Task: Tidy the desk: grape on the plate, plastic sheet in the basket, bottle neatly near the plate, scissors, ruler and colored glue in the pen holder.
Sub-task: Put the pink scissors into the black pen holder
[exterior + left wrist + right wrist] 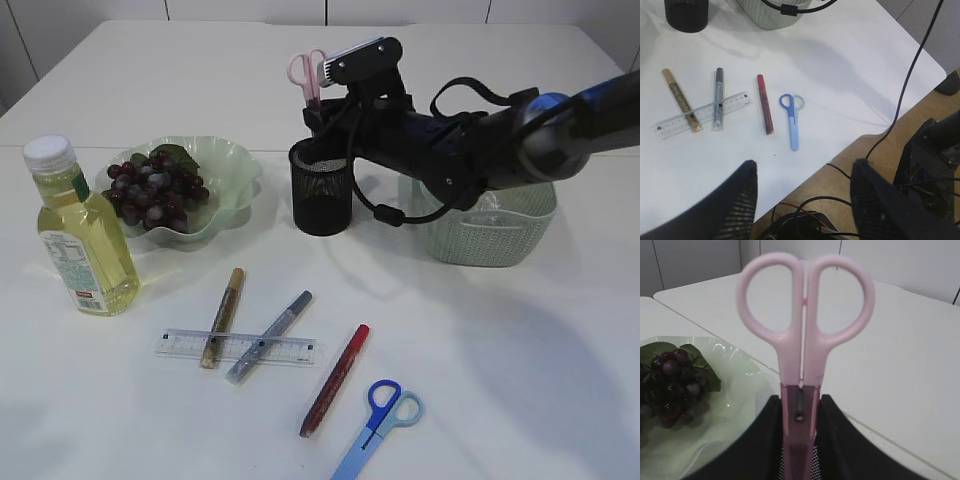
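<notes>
My right gripper [799,412] is closed on the pink scissors [802,335], handles up, and I hold them just above the pen holder [321,190]. In the right wrist view the two black fingers [840,440] press the transparent pink sheath from both sides, and its lower end reaches down toward the mesh of the holder. I cannot tell if the tip already touches inside.

My left gripper [802,200] hangs open over the front edge of the table [850,65], holding nothing.

The holder is black mesh and stands between the plate [235,180] and the basket [490,235]. The grape [155,190] lies in the green wavy plate, with a dark leaf. The basket is pale green, partly behind my right arm; something clear seems to lie in it, but I cannot tell what.

The bottle [82,235] with yellow liquid stands upright left of the plate, near it.

On the table in front lie the ruler [705,114], with a gold glue [681,99] and a silver glue [718,98] crossing it, then a red glue [765,104] and blue scissors [793,119] beside it, all apart from the holder.
</notes>
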Controlling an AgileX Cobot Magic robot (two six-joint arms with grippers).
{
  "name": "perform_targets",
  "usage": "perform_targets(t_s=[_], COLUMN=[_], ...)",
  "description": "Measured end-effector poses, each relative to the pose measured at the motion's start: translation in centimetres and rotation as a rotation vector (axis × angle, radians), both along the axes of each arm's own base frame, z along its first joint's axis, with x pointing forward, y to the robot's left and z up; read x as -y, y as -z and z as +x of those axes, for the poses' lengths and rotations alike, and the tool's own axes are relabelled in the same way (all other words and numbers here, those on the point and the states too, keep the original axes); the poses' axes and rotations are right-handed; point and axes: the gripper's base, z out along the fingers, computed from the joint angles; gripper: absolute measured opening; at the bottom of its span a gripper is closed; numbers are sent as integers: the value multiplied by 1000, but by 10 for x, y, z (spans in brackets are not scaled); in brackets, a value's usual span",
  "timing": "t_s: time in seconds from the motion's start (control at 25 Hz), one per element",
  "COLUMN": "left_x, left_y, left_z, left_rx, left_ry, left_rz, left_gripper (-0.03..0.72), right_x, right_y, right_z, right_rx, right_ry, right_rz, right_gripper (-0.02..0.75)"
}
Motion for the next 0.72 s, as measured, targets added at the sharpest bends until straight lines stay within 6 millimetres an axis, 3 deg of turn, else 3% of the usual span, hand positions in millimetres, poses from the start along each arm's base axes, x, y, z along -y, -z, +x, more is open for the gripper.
perform_targets(t_s=[0.72], left_x=[0], left_y=[-1], left_z=[0], left_rx=[2], left_ry=[-1], left_rz=[-9], left_gripper=[433], right_x=[0], right_y=[4], right_z=[0], right_rx=[-2], right_ry=[-3], right_rz=[-1], right_gripper=[179])
